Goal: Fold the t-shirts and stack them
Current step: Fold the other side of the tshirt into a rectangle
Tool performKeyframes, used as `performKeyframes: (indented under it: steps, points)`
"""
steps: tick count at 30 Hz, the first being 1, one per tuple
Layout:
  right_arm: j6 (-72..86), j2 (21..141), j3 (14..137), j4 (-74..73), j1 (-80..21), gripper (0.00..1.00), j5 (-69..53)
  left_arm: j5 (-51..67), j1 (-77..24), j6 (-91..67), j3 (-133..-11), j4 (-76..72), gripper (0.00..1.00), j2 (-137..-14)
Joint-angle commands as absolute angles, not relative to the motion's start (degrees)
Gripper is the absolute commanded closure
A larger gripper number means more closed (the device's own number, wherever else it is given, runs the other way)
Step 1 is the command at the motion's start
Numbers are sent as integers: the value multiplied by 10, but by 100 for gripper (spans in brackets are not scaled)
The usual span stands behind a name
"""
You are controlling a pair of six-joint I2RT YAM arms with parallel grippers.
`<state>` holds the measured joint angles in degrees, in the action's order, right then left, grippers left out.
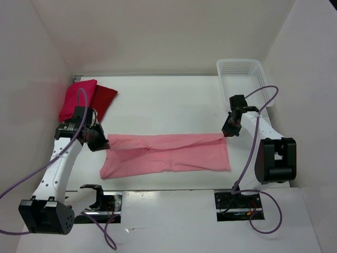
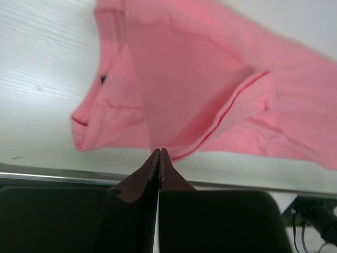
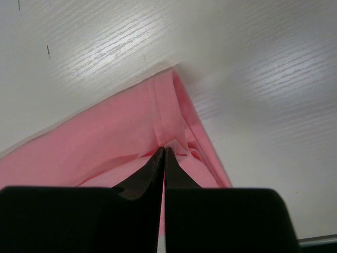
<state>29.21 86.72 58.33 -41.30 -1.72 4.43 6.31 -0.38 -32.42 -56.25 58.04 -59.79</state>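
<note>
The light salmon pink t-shirt (image 1: 166,153) lies as a long band across the middle of the table. My left gripper (image 1: 104,142) is at its upper left corner, shut on a fold of the cloth (image 2: 200,79) that rises to the fingertips (image 2: 159,151). At the upper right corner my right gripper (image 1: 227,132) is shut on the hem (image 3: 105,142), which bunches at its tips (image 3: 164,149). The magenta-pink t-shirt (image 1: 76,97) lies at the back left, overlapping the dark red t-shirt (image 1: 104,97).
A white mesh basket (image 1: 245,79) stands at the back right corner. White walls close in the table on the left, back and right. A metal strip (image 2: 52,174) edges the table near the left arm's base.
</note>
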Motion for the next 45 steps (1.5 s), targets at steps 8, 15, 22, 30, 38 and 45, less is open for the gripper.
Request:
performKeyframes:
  steps: [8, 15, 22, 30, 38, 45]
  points:
    - [283, 844, 629, -439, -13, 71, 59, -17, -5, -323, -628, 611, 80, -608]
    - [290, 811, 656, -412, -35, 100, 0, -5, -11, -311, -637, 577, 82, -613]
    - [360, 853, 662, -277, -251, 100, -97, 144, -11, -360, -568, 330, 81, -660]
    - [401, 1022, 776, -194, -436, 87, -124, 198, -11, -412, -536, 185, 81, -840]
    - [377, 1160, 892, -184, -475, 56, -127, 216, 2, -424, -536, 164, 81, -918]
    - [366, 1221, 935, -204, -493, 56, -122, 216, 2, -418, -526, 158, 81, -944]
